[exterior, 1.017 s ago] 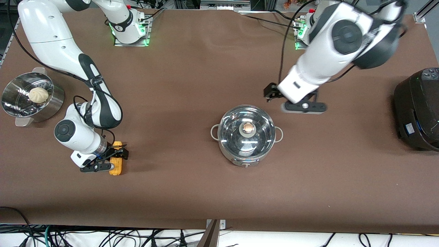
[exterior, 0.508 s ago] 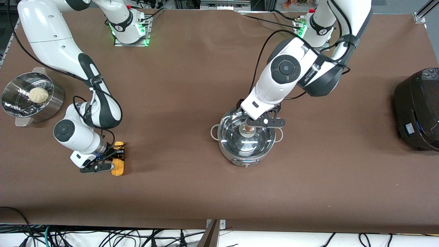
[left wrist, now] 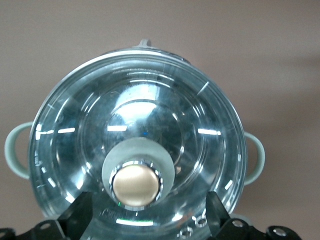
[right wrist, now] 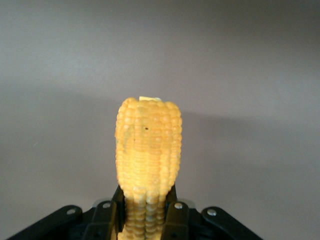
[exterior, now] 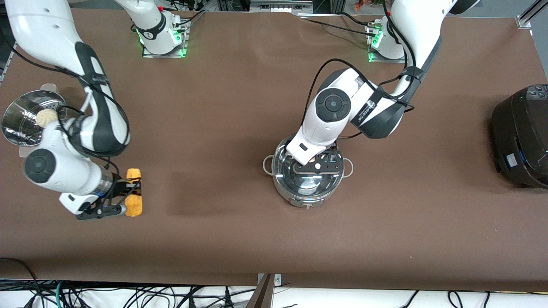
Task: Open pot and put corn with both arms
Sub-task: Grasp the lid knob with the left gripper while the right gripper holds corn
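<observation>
The steel pot [exterior: 299, 200] stands mid-table with its clear glass lid [exterior: 309, 183] on. My left gripper [exterior: 316, 166] is low over the lid and open, one finger on each side of the tan knob, not touching it. In the left wrist view the knob [left wrist: 135, 185] sits between the black fingers [left wrist: 79, 216] of the left gripper [left wrist: 148, 216], with the lid [left wrist: 150, 107] filling the view. My right gripper [exterior: 122, 193] is shut on the yellow corn [exterior: 133, 193] and holds it well above the table toward the right arm's end. The corn [right wrist: 148, 150] sticks out of the right gripper [right wrist: 148, 220].
A steel steamer pot [exterior: 19, 124] with a white bun [exterior: 45, 117] stands at the right arm's end of the table, partly covered by the right arm. A large black cooker [exterior: 520, 137] stands at the left arm's end.
My left arm swung in from beside the pot and came down over the lid's knob. My right gripper lifted the corn straight up off the table.
</observation>
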Motion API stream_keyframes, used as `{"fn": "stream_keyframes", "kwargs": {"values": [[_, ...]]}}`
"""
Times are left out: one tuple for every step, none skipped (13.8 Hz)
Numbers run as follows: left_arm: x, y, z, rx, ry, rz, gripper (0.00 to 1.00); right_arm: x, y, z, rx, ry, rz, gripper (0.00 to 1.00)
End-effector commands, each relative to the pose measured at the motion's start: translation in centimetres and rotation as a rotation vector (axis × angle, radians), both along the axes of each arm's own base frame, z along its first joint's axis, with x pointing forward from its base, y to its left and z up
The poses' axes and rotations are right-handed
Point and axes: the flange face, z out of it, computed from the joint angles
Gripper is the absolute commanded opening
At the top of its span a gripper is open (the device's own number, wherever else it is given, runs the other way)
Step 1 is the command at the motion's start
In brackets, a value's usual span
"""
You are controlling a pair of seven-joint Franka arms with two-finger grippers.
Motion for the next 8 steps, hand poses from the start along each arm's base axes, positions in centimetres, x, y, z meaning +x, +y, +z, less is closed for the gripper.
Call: {"fn": "stream_keyframes", "kwargs": {"values": [[1.4, 0.6, -0.2, 0.014, -0.031, 0.007, 0.94, 0.4, -0.3, 5.5, 0.012, 0.055, 0.006, 0.06], [1.6, 0.5, -0.8, 0.021, -0.040, 0.001, 0.94, 0.3, -0.4, 7.5, 0.011, 0.062, 0.006, 0.08], [1.7, 0.4, -1.3, 0.032, -0.061, -0.011, 0.94, 0.1, -0.5, 8.7, 0.012, 0.079, 0.004, 0.08], [1.6, 0.3, -1.9, 0.041, -0.064, -0.018, 0.94, -0.1, -0.4, 9.5, 0.034, 0.097, 0.000, 0.08], [1.6, 0.2, -2.3, 0.042, -0.058, -0.019, 0.93, -0.7, -0.6, 11.3, 0.053, 0.100, -0.006, 0.08], [1.5, 0.2, -2.5, 0.044, -0.055, -0.020, 0.89, -1.3, -0.5, 13.2, 0.056, 0.093, -0.009, 0.07], [1.5, 0.2, -2.5, 0.044, -0.055, -0.017, 0.89, -1.8, -0.5, 14.6, 0.054, 0.090, -0.007, 0.06], [1.5, 0.2, -2.5, 0.045, -0.056, -0.008, 0.89, -2.5, -0.4, 16.1, 0.051, 0.092, -0.003, 0.06]]}}
